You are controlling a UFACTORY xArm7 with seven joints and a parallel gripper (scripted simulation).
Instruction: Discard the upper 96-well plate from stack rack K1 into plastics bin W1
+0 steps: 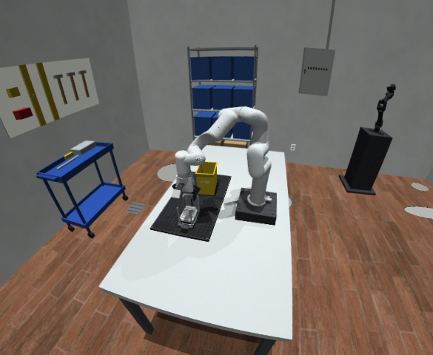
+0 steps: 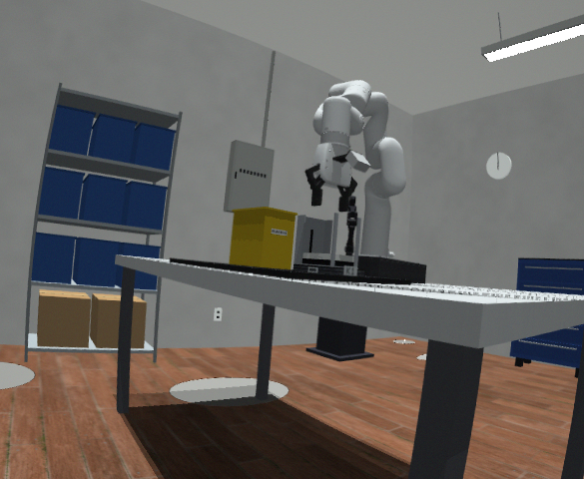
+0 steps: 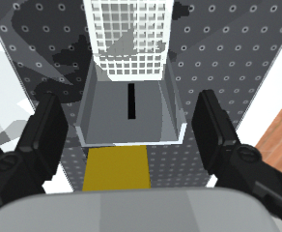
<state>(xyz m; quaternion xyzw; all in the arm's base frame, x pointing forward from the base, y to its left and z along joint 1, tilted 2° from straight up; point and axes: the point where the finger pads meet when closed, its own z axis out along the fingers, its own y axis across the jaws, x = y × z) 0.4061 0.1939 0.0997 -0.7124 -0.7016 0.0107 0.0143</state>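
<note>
A white gridded well plate [image 3: 128, 36] lies in the grey stack rack [image 3: 94, 116], seen from the wrist camera past the rack's slotted back panel. In the top view the plate [image 1: 187, 214] sits at the near end of the rack [image 1: 183, 201], which stands on a black perforated board [image 1: 212, 217]. Whether a second plate lies under it cannot be made out. Just behind the rack stands the yellow bin [image 1: 206, 177], upright on the same board; its side [image 2: 261, 244] carries a small label in the exterior view, and a strip of its yellow [image 3: 116, 166] shows at the bottom of the wrist view.

The gripper [image 2: 331, 199] hangs above the rack, near the bin, its black fingers spread fully wide, one on each side of the rack and clear of it. It holds nothing and touches nothing.

The white arm [image 1: 243, 118] arches over from its dark base [image 1: 270, 219] on the white table [image 1: 216, 275]. A blue cart [image 1: 105, 146] stands by the wall, and a shelf unit [image 1: 189, 76] with blue boxes stands behind.
</note>
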